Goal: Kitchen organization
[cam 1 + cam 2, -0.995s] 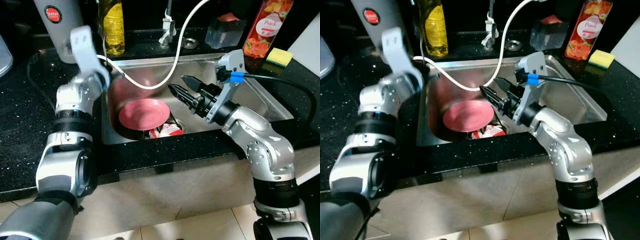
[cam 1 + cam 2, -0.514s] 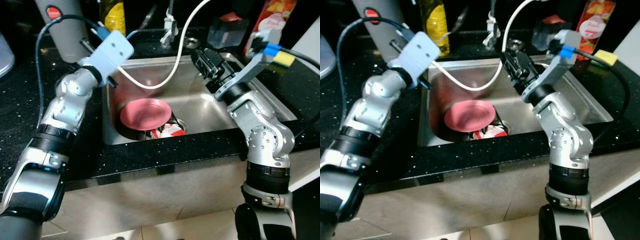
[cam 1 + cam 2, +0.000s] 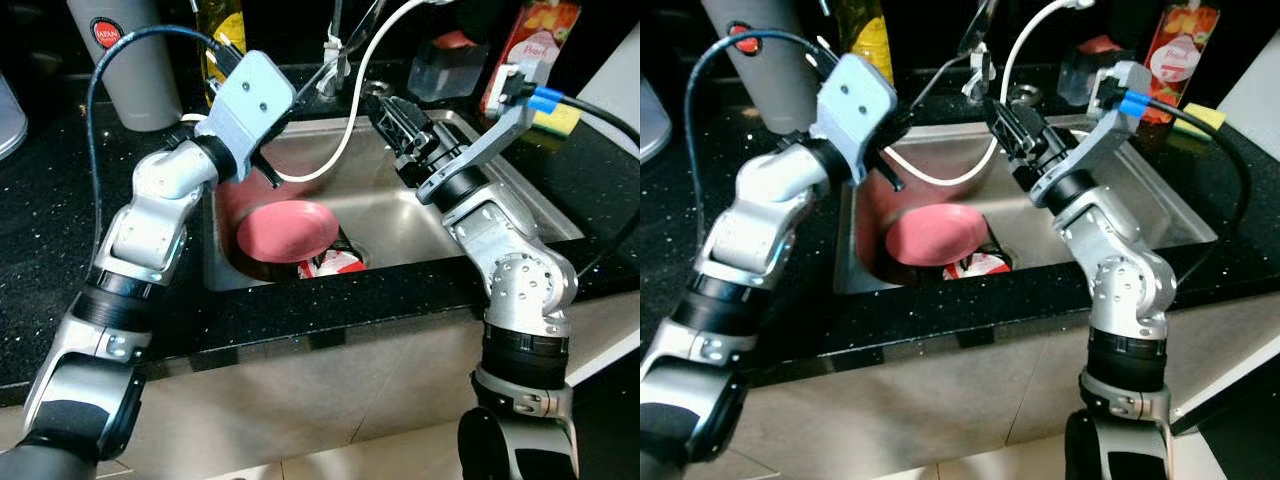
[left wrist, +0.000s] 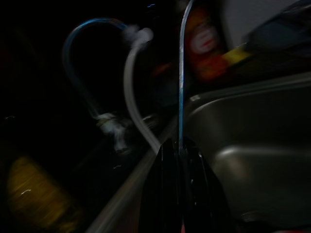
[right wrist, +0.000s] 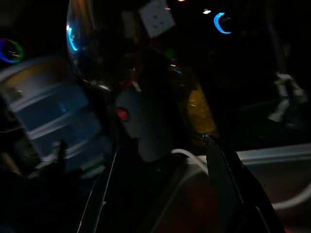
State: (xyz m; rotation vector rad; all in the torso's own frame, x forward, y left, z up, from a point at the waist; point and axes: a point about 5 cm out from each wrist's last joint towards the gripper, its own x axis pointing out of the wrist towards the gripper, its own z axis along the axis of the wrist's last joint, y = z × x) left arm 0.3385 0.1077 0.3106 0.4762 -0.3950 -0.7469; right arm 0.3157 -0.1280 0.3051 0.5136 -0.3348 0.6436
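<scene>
Over the steel sink, the left gripper has its fingers pinched on a thin metal utensil that stands up toward the tap. The right gripper hovers above the basin with fingers spread and nothing between them. A pink plate lies in the sink over the drain.

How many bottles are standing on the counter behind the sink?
2. A yellow bottle stands behind the sink's back left corner, and a red juice bottle behind its back right corner, beside the yellow sponge. Others may be hidden by the arms.
</scene>
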